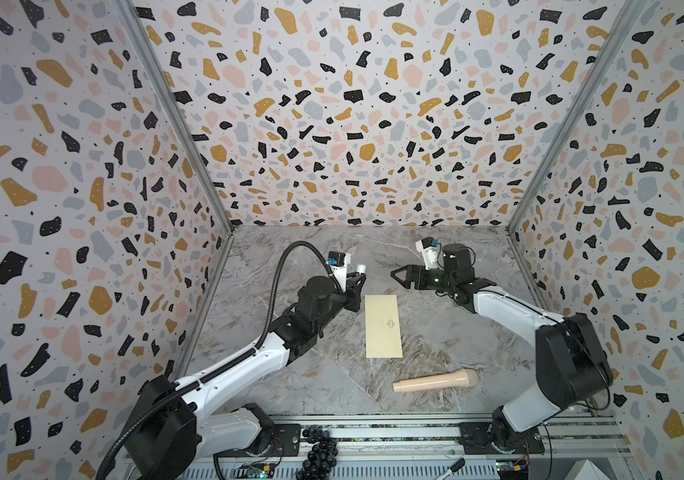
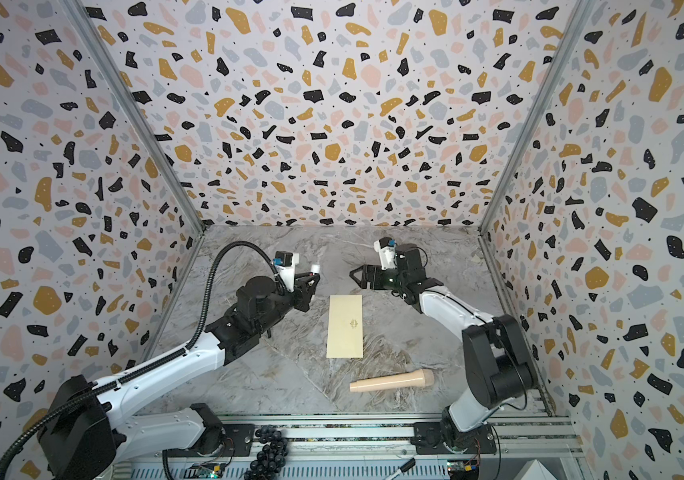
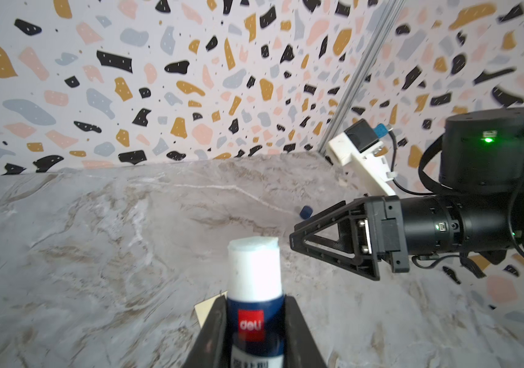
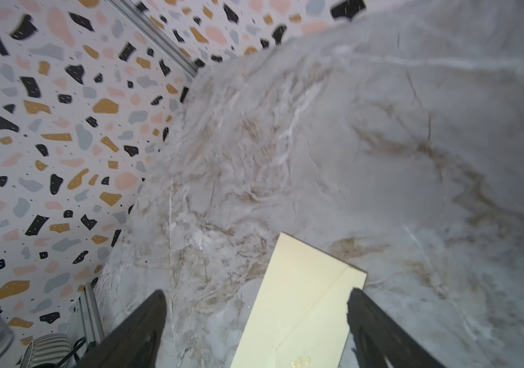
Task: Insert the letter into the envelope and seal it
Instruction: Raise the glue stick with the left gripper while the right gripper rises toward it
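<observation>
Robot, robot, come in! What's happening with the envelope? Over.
Left pincer shut on glue stick. Right pincer open, empty. Envelope flat on table, letter not in sight. Nothing on it.

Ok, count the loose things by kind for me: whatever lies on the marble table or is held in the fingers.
envelope: 1
glue stick: 1
beige wooden handle: 1
small dark blue cap: 1
Total: 4
</observation>
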### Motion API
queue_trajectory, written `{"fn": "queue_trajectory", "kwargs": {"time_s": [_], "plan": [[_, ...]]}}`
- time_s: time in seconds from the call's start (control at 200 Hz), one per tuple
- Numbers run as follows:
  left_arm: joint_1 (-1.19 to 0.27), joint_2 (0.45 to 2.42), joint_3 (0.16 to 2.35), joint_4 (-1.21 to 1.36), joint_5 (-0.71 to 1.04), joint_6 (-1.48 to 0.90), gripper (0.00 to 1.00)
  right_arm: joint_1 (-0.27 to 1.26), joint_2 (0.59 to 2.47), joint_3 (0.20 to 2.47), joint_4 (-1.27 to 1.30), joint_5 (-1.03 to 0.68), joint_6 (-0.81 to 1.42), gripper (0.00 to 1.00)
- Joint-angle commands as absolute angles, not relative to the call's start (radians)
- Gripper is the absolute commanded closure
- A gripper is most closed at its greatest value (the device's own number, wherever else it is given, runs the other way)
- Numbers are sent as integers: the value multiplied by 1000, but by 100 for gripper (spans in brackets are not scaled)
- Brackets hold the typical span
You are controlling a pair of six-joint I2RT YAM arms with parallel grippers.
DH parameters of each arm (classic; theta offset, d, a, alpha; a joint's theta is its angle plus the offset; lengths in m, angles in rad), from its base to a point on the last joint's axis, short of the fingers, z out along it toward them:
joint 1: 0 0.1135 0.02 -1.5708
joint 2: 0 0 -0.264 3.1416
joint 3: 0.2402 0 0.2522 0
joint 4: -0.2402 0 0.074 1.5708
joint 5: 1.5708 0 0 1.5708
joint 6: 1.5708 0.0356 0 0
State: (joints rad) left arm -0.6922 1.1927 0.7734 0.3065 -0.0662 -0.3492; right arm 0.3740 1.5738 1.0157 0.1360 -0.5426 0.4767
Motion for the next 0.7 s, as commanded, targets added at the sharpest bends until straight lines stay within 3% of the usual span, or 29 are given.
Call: {"fn": "queue_trajectory", "kwargs": {"time_s": [0.0,0.155,0.471,0.696], "plan": [[-673,1141,755,486,61,-398,100,370,1440,995,159,-515,385,11],[-665,1098,731,640,137,-458,100,367,1296,933,239,-570,359,0],[-663,1081,728,814,214,-539,100,374,1225,875,596,-911,583,1],[-663,1079,704,806,220,-485,100,447,1244,972,540,-927,568,1]]}}
